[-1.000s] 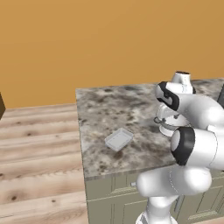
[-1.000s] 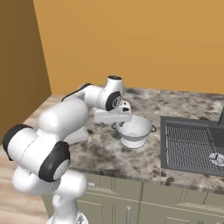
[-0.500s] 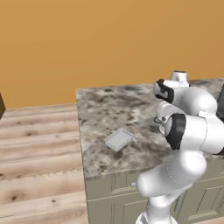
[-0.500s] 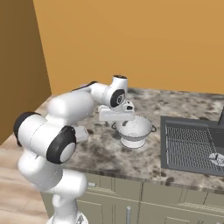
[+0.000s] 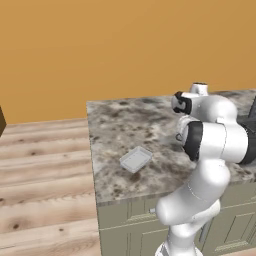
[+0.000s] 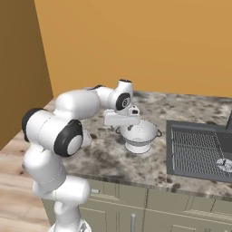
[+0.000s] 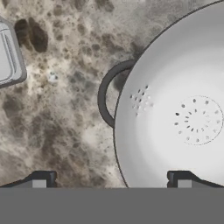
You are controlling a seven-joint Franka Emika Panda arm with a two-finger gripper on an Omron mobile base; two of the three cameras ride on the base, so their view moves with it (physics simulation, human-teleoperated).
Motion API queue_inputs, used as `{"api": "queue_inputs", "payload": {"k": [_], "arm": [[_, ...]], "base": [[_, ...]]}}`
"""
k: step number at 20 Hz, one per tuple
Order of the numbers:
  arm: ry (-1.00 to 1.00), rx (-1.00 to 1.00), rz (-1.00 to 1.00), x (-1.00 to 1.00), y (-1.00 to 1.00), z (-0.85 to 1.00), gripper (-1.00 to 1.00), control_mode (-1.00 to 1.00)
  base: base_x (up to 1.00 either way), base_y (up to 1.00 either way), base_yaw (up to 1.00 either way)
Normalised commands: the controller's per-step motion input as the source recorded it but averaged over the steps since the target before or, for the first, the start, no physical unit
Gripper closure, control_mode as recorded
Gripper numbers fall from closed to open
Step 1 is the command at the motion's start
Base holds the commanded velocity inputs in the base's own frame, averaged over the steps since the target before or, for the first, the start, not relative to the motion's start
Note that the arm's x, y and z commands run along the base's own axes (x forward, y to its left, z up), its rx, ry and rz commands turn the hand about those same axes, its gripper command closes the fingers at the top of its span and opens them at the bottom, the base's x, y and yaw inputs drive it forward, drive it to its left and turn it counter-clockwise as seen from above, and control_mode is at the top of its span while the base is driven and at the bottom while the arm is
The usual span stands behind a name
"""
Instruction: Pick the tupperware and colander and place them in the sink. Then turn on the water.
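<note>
The colander [image 6: 139,135] is a round white perforated bowl with dark loop handles, standing upright on the counter left of the sink [image 6: 195,148]. My gripper [image 6: 119,127] hangs open just above its left rim and handle. In the hand view the colander [image 7: 183,109] takes up the right side. Its rim runs between my open gripper [image 7: 111,180] fingertips, one over the bowl and one over bare counter. The tupperware [image 5: 136,160], a shallow translucent rectangular container, lies on the counter near the front left; its corner [image 7: 6,57] shows at the hand view's left edge. No water shows.
The speckled stone counter [image 6: 104,156] ends at a left edge beside a wooden floor [image 5: 45,170]. The sink's ribbed drainboard [image 6: 192,145] and silver drain [image 6: 224,164] lie right of the colander. An orange wall backs the counter.
The arm's elbow has swung round and the open hand has sunk slightly toward the colander's left rim. The colander and tupperware have not moved.
</note>
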Motion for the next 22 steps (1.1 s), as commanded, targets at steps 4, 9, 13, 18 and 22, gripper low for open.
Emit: {"api": "queue_inputs", "payload": {"k": [4, 9, 13, 18, 22], "arm": [[0.0, 0.0, 0.01, 0.21, -0.05, -0.08, -1.0, -1.0], [0.0, 0.0, 0.02, 0.19, -0.1, -0.06, -1.0, -1.0], [0.0, 0.0, 0.02, 0.25, -0.13, -0.04, -1.0, -1.0], [0.01, 0.0, 0.02, 0.12, -0.06, -0.12, -1.0, -1.0], [0.0, 0.0, 0.01, 0.0, 0.0, -0.17, -1.0, -1.0]], "base": [[0.0, 0.0, 0.0], [0.0, 0.0, 0.0], [0.0, 0.0, 0.0], [0.0, 0.0, 0.0], [0.0, 0.0, 0.0]]}}
